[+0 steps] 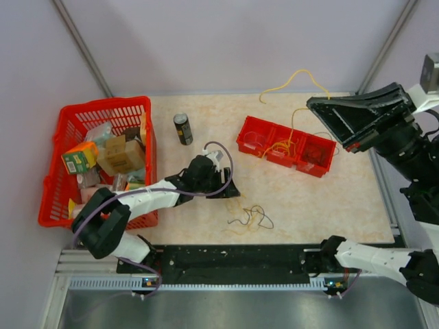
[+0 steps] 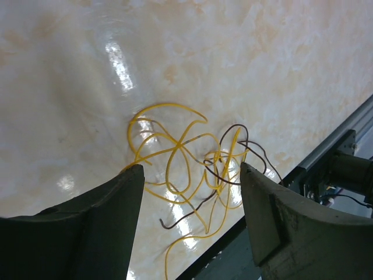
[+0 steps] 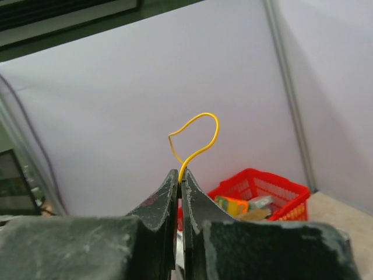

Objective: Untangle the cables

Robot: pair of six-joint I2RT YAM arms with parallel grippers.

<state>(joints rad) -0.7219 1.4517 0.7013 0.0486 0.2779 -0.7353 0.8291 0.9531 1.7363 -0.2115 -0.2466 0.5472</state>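
Marbled beige tabletop (image 1: 329, 199) carries the tangle of cables (image 2: 218, 166): yellow and dark brown loops, too knotted to count. It lies just beyond the left claw (image 2: 192, 169), framed between its spread fingers. Of the two arms, that one reaches low and forward, tilted down at the heap. One separate yellow cable (image 3: 204, 125) is pinched in the right claw (image 3: 179, 175), which is raised high, and the slack trails down across one three-pocket red tray (image 1: 240, 142). Behind the left claw stand one can (image 1: 182, 128) and one red basket (image 1: 103, 104).
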